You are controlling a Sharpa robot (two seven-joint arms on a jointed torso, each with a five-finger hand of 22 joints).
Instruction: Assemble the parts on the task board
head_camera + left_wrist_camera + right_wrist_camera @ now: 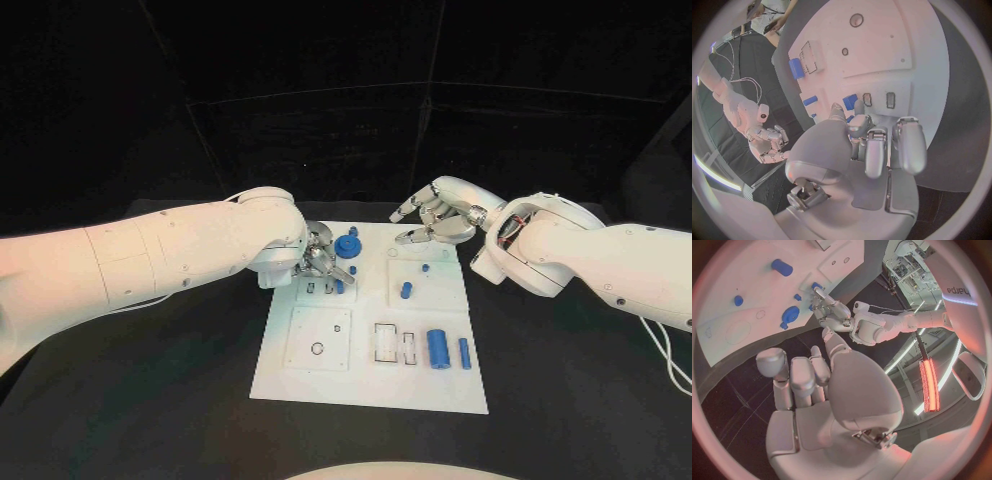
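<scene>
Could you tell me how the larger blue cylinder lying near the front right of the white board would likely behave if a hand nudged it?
The larger blue cylinder lies on its side on the white task board, so it would probably roll if pushed across its axis. It looks like rigid plastic, likely light and stiff. Its smooth round surface may slip between metal fingers.

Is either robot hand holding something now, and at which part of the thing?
The left robot hand has its fingertips at a small blue part on the white board; a real grip cannot be told. The right robot hand holds nothing.
</scene>
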